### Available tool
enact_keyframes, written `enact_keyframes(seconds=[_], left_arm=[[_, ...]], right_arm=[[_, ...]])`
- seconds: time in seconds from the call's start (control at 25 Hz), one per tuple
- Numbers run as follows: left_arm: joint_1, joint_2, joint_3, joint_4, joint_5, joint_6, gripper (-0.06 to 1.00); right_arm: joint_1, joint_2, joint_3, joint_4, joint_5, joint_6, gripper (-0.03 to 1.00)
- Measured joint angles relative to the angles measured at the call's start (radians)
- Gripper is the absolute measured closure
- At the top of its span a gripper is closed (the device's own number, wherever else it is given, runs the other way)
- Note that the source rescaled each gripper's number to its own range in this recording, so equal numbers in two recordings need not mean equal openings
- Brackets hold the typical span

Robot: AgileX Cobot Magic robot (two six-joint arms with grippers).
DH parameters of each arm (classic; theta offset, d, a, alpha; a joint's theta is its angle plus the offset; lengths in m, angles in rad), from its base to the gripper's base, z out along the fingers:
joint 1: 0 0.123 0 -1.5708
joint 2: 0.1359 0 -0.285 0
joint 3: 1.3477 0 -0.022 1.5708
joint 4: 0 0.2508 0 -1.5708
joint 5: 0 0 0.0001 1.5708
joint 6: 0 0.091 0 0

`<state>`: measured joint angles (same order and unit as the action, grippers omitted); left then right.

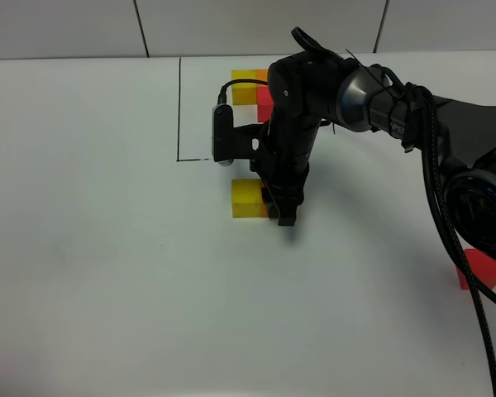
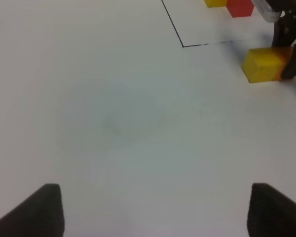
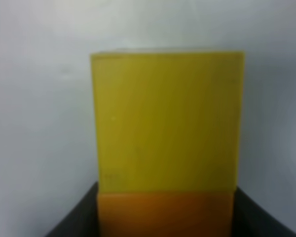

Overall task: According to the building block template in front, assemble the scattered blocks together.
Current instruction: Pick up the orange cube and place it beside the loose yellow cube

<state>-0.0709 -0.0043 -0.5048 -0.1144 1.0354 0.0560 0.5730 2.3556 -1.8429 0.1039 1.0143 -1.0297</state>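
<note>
Right end effector [image 1: 279, 217] clamps orange cube [image 3: 165, 215], touching yellow cube [image 3: 166, 121] straight ahead. Left end effector [image 2: 155, 211] gapes empty, farther off.

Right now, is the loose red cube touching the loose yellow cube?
No, the loose red cube lies far right, apart from the loose yellow cube.

Honestly not much else there, just a plain white table [image 1: 91, 281] that filled nearly the whole overhead shot, matte, a bit greyer toward the lower left corner. Along the top edge ran a strip of pale tiled wall [image 1: 58, 25], cut by two dark slanted grout lines [image 1: 140, 29], one left of centre and one right of centre. In the left wrist shot the table had a very faint greyish smudge [image 2: 123, 126] near the middle. In the right wrist shot it was just blurry white down both sides.
</note>
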Motion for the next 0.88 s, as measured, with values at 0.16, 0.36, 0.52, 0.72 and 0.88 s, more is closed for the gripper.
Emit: enact_keyframes(seconds=[0.16,0.36,0.52,0.72,0.88], left_arm=[[0.000,0.000,0.000,0.000,0.000,0.000,0.21],[0.000,0.000,0.000,0.000,0.000,0.000,0.21],[0.000,0.000,0.000,0.000,0.000,0.000,0.21],[0.000,0.000,0.000,0.000,0.000,0.000,0.21],[0.000,0.000,0.000,0.000,0.000,0.000,0.21]], right_arm=[[0.001,0.000,0.000,0.000,0.000,0.000,0.94],[0.002,0.000,0.000,-0.001,0.000,0.002,0.94],[0.003,0.000,0.000,-0.004,0.000,0.009,0.94],[0.004,0.001,0.000,-0.006,0.000,0.024,0.94],[0.004,0.001,0.000,-0.004,0.000,0.040,0.94]])
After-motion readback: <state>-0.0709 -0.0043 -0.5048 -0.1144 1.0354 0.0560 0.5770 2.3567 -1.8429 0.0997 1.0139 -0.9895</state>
